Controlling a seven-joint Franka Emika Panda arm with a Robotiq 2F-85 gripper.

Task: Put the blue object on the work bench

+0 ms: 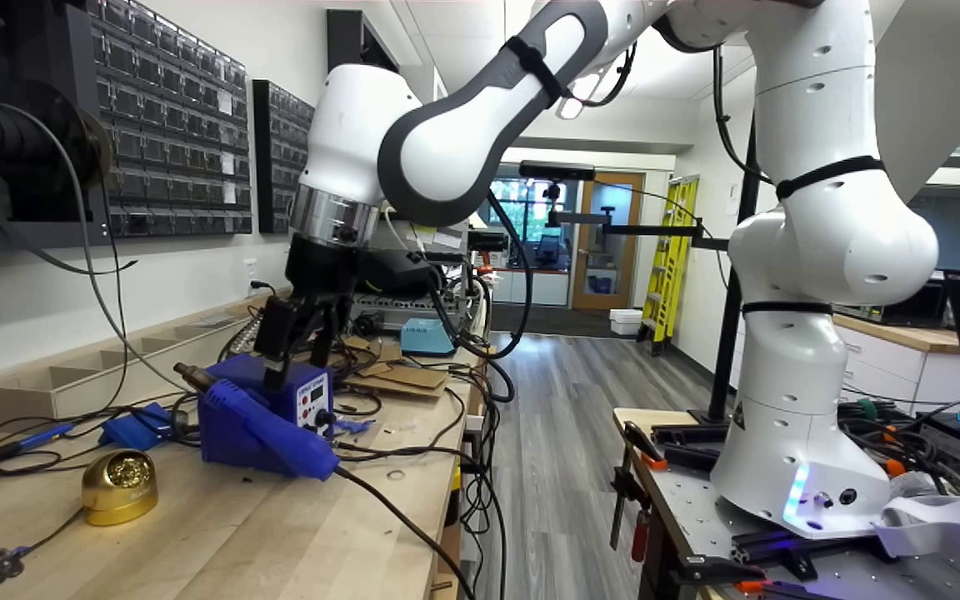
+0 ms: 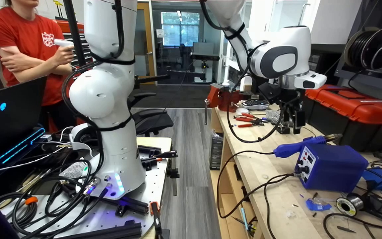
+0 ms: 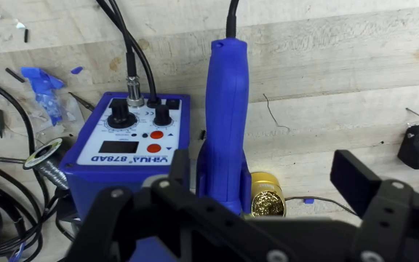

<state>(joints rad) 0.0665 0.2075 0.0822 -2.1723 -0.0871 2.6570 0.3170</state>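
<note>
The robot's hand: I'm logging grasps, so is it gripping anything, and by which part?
Nothing is held: the hand stands open, its fingers apart and the blue handle ungripped.

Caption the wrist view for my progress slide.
Open claw framing the blue hot-air gun holstered beside a YIHUA 878AD rework station on the work bench, gold tip cleaner nearby.

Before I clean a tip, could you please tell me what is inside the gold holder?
Golden shavings show through the opening of the gold holder; anything beneath them is covered.
</note>
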